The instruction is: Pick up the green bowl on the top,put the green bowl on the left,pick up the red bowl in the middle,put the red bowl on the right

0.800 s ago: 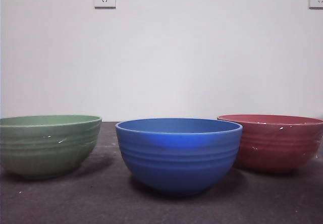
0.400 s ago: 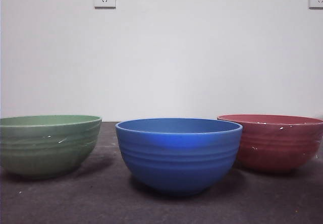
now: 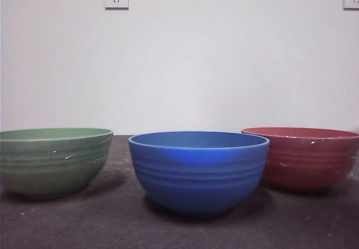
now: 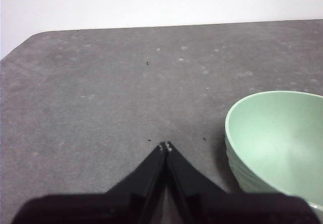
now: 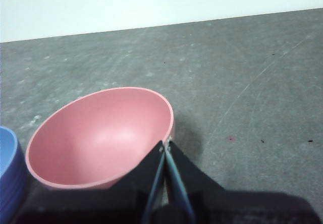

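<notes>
Three bowls stand apart in a row on the grey table point(image 3: 123, 226) — the green bowl point(image 3: 53, 160) on the left, a blue bowl point(image 3: 198, 170) in the middle and nearest, the red bowl point(image 3: 305, 157) on the right. The left hand point(image 4: 165, 146) hangs beside the green bowl, pinched together and empty; the right hand point(image 5: 165, 144) — likewise closed on nothing — hangs short of the red bowl.

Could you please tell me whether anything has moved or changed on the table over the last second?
Nothing has visibly changed. The glossy sage-green ribbed bowl stays at the left, the deep blue ribbed bowl in the middle and the dull-red ribbed bowl at the right, each standing apart on the grey table, with no arm in the front view.
</notes>
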